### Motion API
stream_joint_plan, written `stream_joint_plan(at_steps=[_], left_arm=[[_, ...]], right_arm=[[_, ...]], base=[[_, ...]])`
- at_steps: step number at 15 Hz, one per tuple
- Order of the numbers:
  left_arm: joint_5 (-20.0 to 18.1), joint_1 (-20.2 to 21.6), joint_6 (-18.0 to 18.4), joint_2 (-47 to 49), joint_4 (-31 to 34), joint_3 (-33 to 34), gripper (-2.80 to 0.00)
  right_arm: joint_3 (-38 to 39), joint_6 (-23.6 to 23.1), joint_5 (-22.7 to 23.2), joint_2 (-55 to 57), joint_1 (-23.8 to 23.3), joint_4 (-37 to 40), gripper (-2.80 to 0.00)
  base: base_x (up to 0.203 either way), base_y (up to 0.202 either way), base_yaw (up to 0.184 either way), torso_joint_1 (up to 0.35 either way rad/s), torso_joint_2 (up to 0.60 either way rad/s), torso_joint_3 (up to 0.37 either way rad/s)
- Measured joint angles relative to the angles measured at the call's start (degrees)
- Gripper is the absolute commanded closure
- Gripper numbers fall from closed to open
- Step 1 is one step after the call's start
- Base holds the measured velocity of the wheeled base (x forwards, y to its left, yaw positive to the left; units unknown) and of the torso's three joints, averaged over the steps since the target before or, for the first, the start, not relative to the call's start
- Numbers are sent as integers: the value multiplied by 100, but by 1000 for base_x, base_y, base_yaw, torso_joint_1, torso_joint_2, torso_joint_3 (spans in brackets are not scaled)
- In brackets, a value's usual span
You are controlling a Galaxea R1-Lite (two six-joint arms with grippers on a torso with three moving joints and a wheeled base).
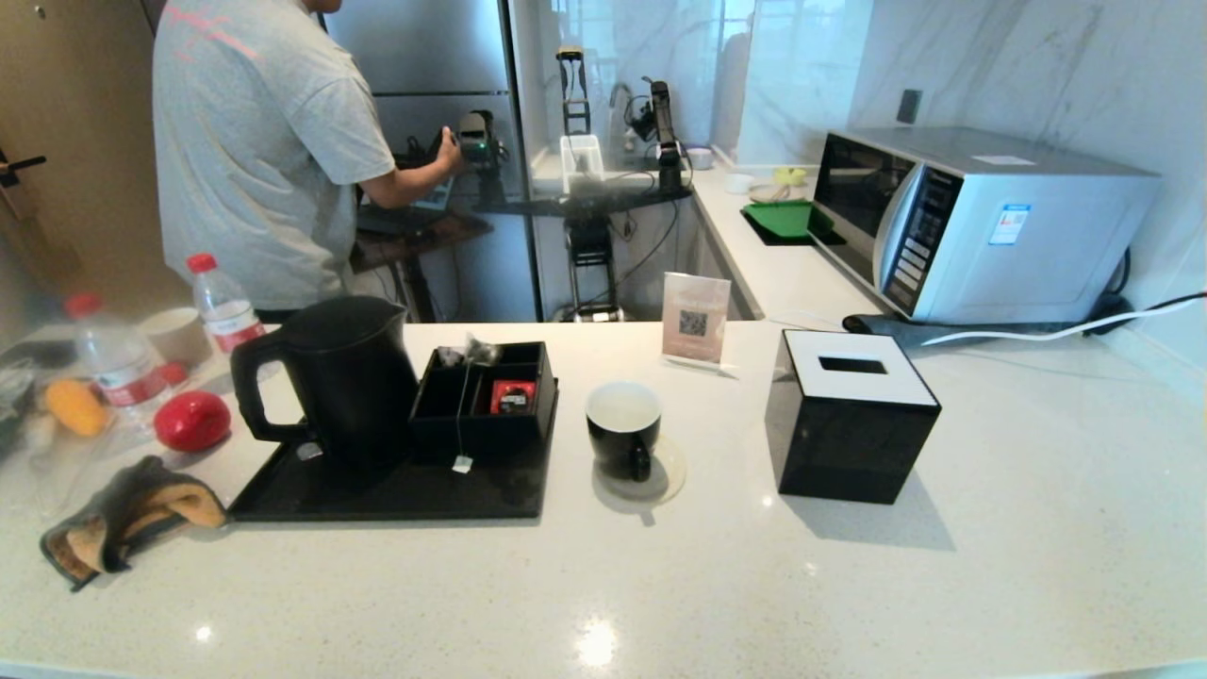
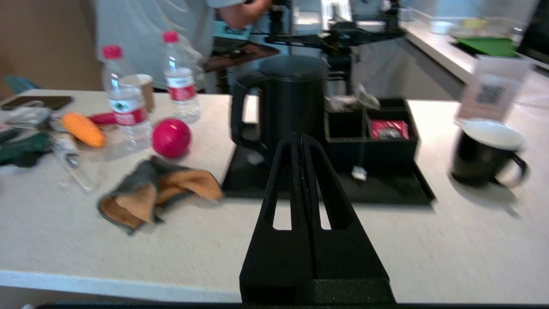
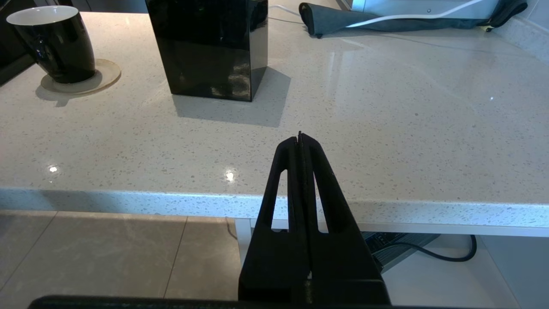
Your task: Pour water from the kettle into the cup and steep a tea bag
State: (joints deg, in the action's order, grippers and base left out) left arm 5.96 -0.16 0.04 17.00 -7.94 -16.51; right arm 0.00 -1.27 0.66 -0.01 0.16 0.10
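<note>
The tall black kettle (image 1: 344,377) (image 2: 294,103) stands on a black tray (image 1: 396,486), handle toward the left. A black mug with white interior (image 1: 623,427) (image 2: 487,150) (image 3: 53,43) sits on a round coaster to the tray's right. The tea bag (image 1: 481,351) (image 2: 364,96) rests on the rim of a black organiser box (image 1: 486,396), its string and tag (image 1: 462,463) hanging down the front. My left gripper (image 2: 300,137) is shut and empty, held before the counter's near edge facing the kettle. My right gripper (image 3: 300,136) is shut and empty, at the near edge. Neither shows in the head view.
A black tissue box (image 1: 853,424) stands right of the mug. Water bottles (image 1: 222,306), a paper cup (image 1: 177,335), a red ball (image 1: 191,420), an orange object (image 1: 75,405) and a folded cloth (image 1: 127,519) crowd the left. A microwave (image 1: 971,222) is back right. A person (image 1: 264,141) stands behind.
</note>
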Motion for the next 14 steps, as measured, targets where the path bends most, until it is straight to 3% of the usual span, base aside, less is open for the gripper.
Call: stream_joint_plan(at_steps=[5,9,12,13,14], left_arm=[[720,130,-6,2162,-1324,-581,0],[803,557,-6,3851,-2521,-657,0],[808,776,19,5036,-3694,-299,0],[812,812,29,5385,-4121,-146,-280],[814,849,43,5739,-4557,15,-280]], right_arm=[[0,-2,0,1,0,0,0],[0,-2,0,0,0,0,0],[0,-2,2,1,0,0,0],[0,-2,2,-2,0,-2,0],[0,0,2,0,0,0,0]], base=[[0,0,0,0,0,0],[0,0,0,0,0,0],[0,0,0,0,0,0],[0,0,0,0,0,0],[0,0,0,0,0,0]])
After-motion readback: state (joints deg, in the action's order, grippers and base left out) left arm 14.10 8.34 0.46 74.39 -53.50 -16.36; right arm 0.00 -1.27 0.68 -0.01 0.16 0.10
